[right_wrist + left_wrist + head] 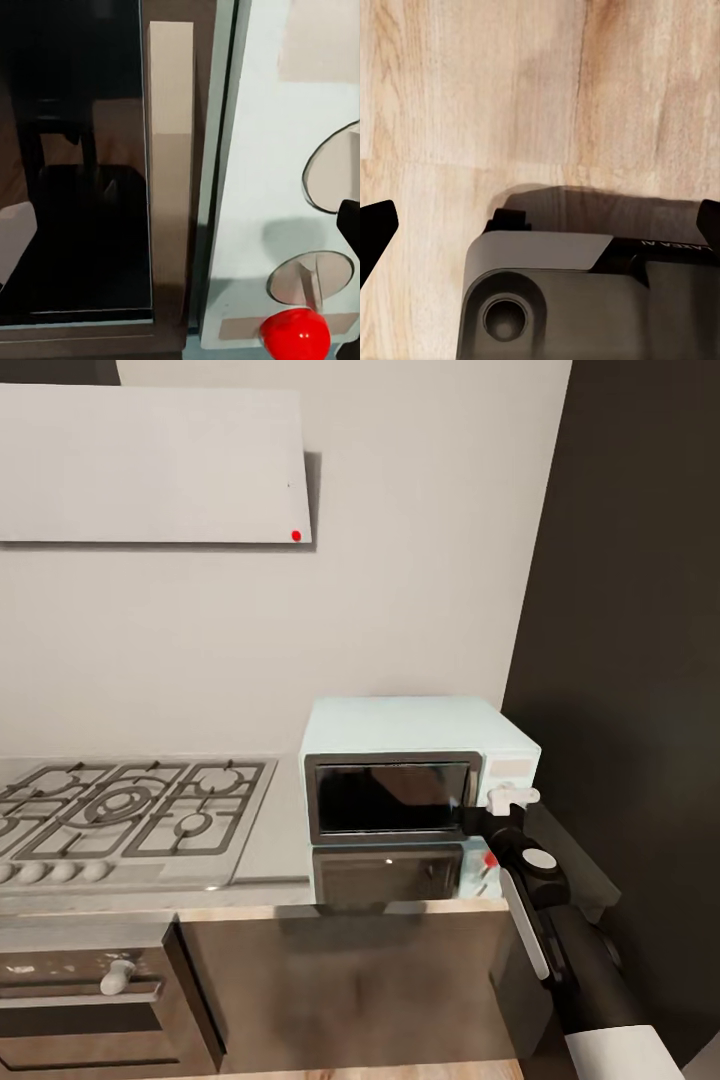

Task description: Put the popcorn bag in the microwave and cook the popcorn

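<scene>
The pale light-blue microwave (405, 735) stands on the grey glossy countertop (275, 830) with its dark glass door (390, 798) shut. My right gripper (510, 798) is at the microwave's right-hand front, by the knob panel. In the right wrist view the dark door (82, 187), a pale handle strip (170, 150), the knob panel (277, 187) and a red button (295, 335) are close, and the right gripper (180, 225) is open with nothing between its fingers. My left gripper (540, 221) is open, pointing down at the wooden floor (472, 90). The popcorn bag and the popcorn are out of view.
A steel gas hob (120, 810) lies left of the microwave, under a grey hood (150, 465). A dark tall wall (630, 660) stands close on the microwave's right. Below are dark cabinet fronts (340, 980) and a built-in oven knob (118, 975). The robot's grey base (555, 300) is under the left gripper.
</scene>
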Tool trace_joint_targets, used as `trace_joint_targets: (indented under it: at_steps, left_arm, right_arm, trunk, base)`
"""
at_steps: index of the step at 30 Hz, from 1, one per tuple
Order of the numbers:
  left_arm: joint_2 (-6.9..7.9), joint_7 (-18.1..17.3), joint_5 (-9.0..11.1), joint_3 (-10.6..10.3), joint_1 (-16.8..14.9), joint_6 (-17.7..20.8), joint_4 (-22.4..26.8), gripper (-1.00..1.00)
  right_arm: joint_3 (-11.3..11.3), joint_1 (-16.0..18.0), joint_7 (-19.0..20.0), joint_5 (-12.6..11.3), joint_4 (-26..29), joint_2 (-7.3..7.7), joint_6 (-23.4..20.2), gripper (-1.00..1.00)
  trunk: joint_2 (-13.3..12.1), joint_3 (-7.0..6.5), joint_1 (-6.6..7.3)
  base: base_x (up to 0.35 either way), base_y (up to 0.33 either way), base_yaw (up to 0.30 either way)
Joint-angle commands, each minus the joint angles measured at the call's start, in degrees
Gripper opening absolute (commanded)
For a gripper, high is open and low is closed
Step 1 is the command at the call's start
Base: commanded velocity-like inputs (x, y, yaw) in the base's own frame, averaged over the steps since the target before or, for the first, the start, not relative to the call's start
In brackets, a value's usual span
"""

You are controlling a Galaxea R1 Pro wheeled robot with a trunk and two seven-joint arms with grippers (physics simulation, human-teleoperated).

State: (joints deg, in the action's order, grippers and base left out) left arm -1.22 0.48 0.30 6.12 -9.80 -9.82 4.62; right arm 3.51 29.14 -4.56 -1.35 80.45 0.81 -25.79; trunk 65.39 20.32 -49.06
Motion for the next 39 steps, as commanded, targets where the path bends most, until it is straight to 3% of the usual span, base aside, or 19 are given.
trace_joint_targets:
  at_steps: [1,25,26,39]
  left_arm:
    - [-0.02,0.05,0.01,0.3,-0.04,-0.2,-0.05,1.0]
    - [-0.03,0.05,-0.02,0.3,-0.04,-0.2,-0.05,1.0]
    - [-0.04,0.05,-0.01,0.3,-0.04,-0.2,-0.05,1.0]
    - [-0.01,0.05,-0.03,0.3,-0.04,-0.17,-0.05,1.0]
  right_arm:
    - [0.18,0.04,-0.45,-0.15,0.07,0.07,-0.31,1.0]
    - [0.2,0.04,-0.37,-0.15,0.06,0.07,-0.31,1.0]
    - [0.19,0.04,-0.37,-0.15,0.06,0.07,-0.31,-1.0]
    - [0.18,0.04,-0.28,-0.15,0.06,0.07,-0.34,-1.0]
  trunk:
    - [0.04,0.07,-0.01]
    - [0.04,0.07,-0.01]
    - [0.04,0.07,-0.01]
    - [0.04,0.07,-0.01]
  base:
    - [0.114,0.0,0.0]
    - [0.052,0.0,0.0]
    - [0.002,0.0,0.0]
    - [0.0,0.0,0.0]
